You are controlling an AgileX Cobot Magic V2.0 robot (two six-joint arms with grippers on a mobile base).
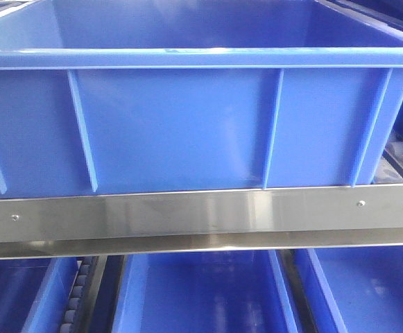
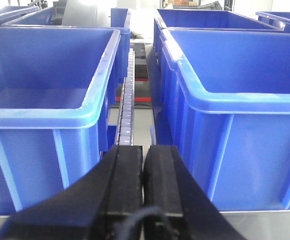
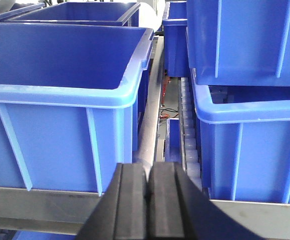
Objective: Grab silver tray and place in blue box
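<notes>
The blue box (image 1: 180, 125) fills the front view, a deep ribbed crate standing on a shelf rail; what shows of its inside holds nothing. It seems to be the same crate as the one at the right of the left wrist view (image 2: 234, 95) and at the left of the right wrist view (image 3: 60, 65). The silver tray is out of view in every frame. My left gripper (image 2: 143, 150) is shut with nothing in it, low in front of the gap between two crates. My right gripper (image 3: 147, 167) is shut on nothing too, before the shelf's front rail.
A steel rail (image 1: 201, 215) runs along the shelf front under the box. A roller track (image 2: 127, 110) lies between neighbouring blue crates (image 2: 45, 100). More crates sit on the lower shelf (image 1: 201, 291). To the right, two crates are stacked (image 3: 244, 40).
</notes>
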